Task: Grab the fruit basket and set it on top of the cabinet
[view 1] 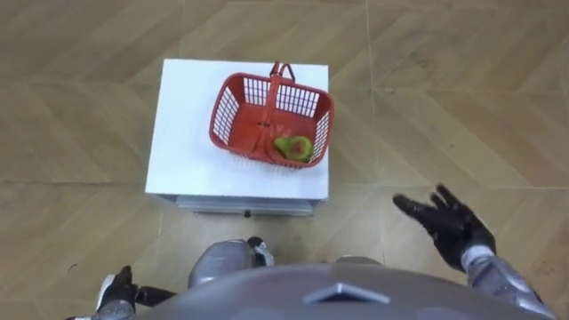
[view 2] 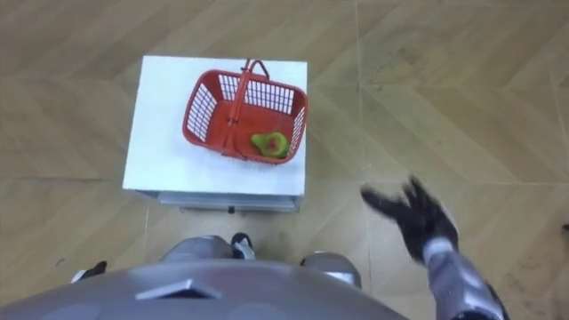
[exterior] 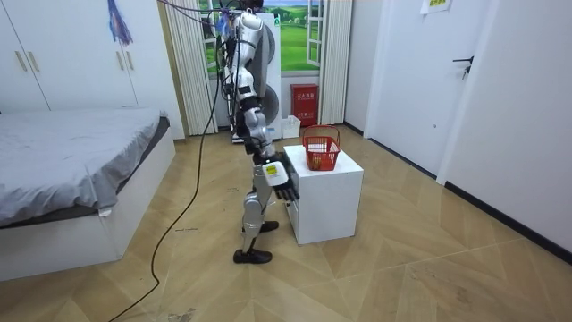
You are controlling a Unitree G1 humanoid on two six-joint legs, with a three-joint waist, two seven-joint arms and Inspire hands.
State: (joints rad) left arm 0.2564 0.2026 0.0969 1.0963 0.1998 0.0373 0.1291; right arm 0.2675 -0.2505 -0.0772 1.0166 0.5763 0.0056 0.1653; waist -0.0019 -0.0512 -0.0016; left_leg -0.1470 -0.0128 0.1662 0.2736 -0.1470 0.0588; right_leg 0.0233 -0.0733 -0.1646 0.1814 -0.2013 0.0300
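Red basket (view 1: 260, 123) is seen on a white stand (view 1: 191, 133), set toward the far right part of its top, untouched by either hand. Its handle (view 1: 277, 85) is raised upright across the middle. A green fruit (view 1: 293, 148) with a red patch is seen inside, in the near right corner. Right hand (view 1: 452, 227) is held in the air over the wood floor (view 1: 427, 107), to the right of the stand and nearer the robot, well apart from the basket; fingers are spread wide and nothing is held. Left hand (view 1: 116, 290) is seen low at the lower left, beside the body; whether its fingers are spread or curled cannot be told. In the room view the robot is shown standing upright just beside the stand, facing it, right hand out in front at about stand-top height.
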